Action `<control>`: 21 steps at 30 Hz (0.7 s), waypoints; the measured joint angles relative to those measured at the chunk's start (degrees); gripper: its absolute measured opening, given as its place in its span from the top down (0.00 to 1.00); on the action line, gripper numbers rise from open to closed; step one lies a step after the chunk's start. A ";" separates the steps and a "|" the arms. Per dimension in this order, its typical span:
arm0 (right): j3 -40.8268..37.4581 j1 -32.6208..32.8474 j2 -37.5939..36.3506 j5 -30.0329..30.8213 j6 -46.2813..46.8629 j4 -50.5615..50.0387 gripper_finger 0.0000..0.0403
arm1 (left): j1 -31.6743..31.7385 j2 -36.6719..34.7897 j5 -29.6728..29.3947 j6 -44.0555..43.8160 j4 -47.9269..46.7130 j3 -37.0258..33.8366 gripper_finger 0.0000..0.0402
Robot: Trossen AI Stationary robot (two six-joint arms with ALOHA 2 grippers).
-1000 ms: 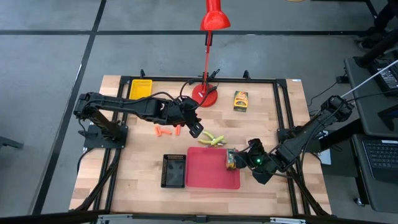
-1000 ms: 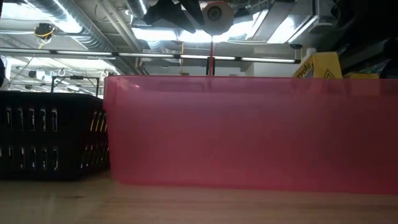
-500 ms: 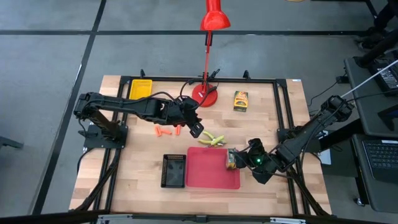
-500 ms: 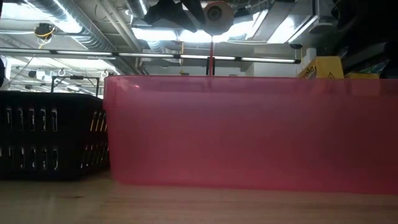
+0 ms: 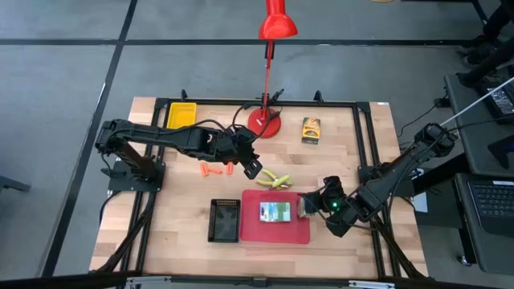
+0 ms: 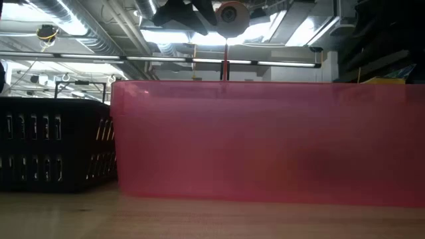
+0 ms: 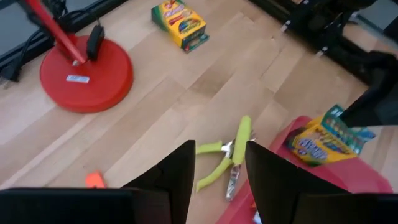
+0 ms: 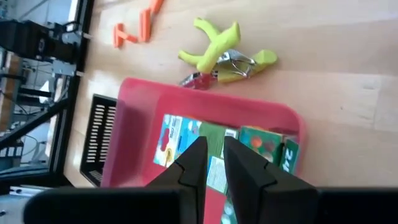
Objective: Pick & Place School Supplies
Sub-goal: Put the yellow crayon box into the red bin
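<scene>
One yellow-green printed crayon box [image 5: 275, 212] lies flat inside the flat red plastic tray [image 5: 257, 229], and the right gripper [image 5: 309, 205] sits at that tray's right edge, its fingers parted by a narrow gap with another yellow-green crayon box at them. A third crayon box [image 5: 311, 129] lies on the bare wooden table [image 5: 345, 160] right of the red desk lamp's base [image 5: 264, 123]. The yellow-green and pink scissors-like tool [image 5: 277, 180] lies just beyond the tray with the left gripper [image 5: 251, 167] above it, fingers spread and empty, and the short orange sticks [image 5: 214, 169] lie to its left.
</scene>
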 joint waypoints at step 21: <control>0.02 -0.07 -1.52 20.54 -4.72 10.53 0.86 | -0.49 0.04 8.13 -1.22 -4.09 -9.12 0.65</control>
